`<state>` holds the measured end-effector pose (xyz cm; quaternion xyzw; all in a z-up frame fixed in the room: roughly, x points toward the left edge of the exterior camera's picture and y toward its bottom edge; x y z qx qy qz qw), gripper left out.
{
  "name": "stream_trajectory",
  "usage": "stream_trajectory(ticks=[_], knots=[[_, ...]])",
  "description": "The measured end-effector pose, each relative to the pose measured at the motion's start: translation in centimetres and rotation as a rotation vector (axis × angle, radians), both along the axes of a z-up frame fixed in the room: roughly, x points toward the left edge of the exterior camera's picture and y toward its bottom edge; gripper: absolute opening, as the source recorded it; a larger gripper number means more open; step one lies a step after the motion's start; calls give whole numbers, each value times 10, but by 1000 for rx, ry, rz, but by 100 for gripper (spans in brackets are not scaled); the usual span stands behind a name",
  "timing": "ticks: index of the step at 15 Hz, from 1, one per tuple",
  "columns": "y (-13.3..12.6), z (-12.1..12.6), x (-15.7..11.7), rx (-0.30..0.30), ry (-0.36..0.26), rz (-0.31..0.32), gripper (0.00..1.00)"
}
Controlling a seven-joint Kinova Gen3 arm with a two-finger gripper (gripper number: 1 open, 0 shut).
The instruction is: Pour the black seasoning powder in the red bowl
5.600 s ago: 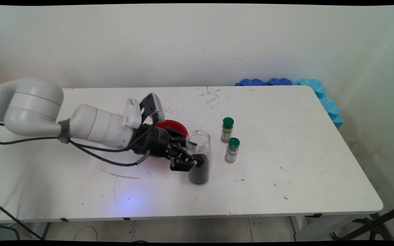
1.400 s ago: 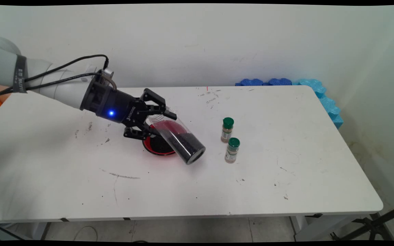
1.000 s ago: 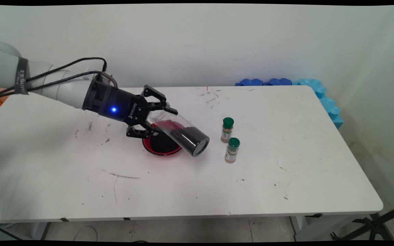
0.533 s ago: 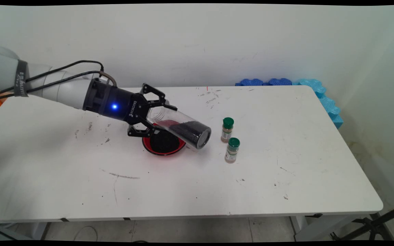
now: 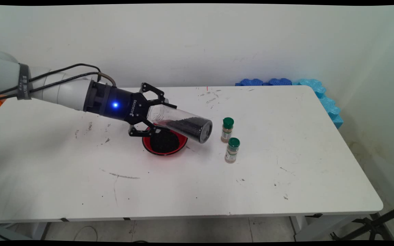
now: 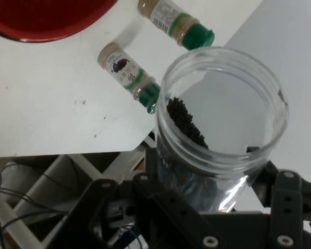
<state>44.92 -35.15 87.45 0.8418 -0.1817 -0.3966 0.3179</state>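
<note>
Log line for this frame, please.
gripper: shut on clear jar | jar: tilted, dark grains inside, above red bowl | bowl: holds grains | beside: two spice bottles

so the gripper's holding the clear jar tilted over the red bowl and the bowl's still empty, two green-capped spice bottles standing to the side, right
Not quite: the red bowl is not empty. The main view shows dark granules heaped in it. The rest holds: the gripper grips the clear jar tilted above the bowl, and two green-capped spice bottles stand upright beside it.

Two green-capped spice bottles [image 5: 227, 130] [image 5: 232, 150] stood just right of the tilted jar's [image 5: 183, 121] base, narrowing passage there. A red bowl [image 5: 164, 142] lay beneath. The surface [image 5: 303, 153] farther right lay open.
</note>
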Motion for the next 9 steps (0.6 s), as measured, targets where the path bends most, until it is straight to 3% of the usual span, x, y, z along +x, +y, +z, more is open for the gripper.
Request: stream_trajectory(ticks=[9], knots=[[0, -3, -4, 57, 61, 77, 0]])
